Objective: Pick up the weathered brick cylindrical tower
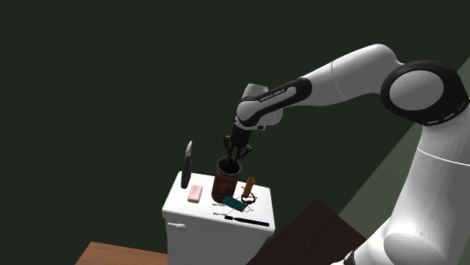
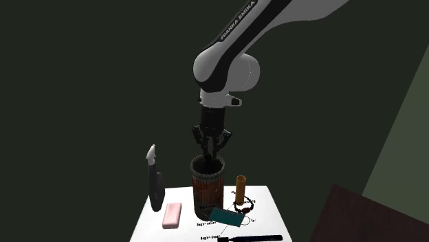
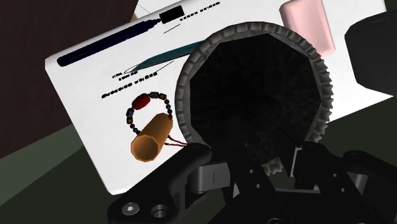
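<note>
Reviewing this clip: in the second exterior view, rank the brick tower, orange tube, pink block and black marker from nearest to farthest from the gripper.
1. Brick tower, directly beneath the gripper.
2. Orange tube, upright just right of the tower.
3. Pink block, lying flat, lower left of the tower.
4. Black marker, at the view's bottom edge.

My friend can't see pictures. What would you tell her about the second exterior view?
A white robot arm holds its black gripper at the open top of a brown brick tower standing on a white table. Near the tower are a pink block, an orange tube and a black pen.
</note>
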`<state>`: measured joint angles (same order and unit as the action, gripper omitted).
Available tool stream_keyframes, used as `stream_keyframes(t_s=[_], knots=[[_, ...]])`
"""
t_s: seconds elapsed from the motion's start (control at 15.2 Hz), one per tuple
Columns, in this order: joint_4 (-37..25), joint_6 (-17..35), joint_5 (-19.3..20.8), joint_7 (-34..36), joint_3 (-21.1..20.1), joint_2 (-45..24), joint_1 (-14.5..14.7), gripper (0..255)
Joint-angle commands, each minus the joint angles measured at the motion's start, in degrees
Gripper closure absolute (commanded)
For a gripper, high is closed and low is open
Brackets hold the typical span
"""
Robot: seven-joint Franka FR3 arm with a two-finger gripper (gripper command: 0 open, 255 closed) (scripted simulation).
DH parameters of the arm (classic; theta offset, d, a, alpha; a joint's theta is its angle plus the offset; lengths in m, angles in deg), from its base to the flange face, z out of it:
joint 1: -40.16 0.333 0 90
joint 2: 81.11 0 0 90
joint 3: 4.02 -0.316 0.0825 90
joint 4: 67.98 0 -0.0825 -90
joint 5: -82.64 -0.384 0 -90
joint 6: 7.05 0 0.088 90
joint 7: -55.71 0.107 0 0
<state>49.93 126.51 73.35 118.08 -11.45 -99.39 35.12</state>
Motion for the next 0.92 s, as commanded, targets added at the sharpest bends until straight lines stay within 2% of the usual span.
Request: stream_keyframes(t_s=[0.0,0.86], knots=[[-0.3,-1.0,0.0,0.2,0.0,0.7,0.0,255],[-3.3,-9.7,0.2,1.3,0.0,6.5,-0.3,255]])
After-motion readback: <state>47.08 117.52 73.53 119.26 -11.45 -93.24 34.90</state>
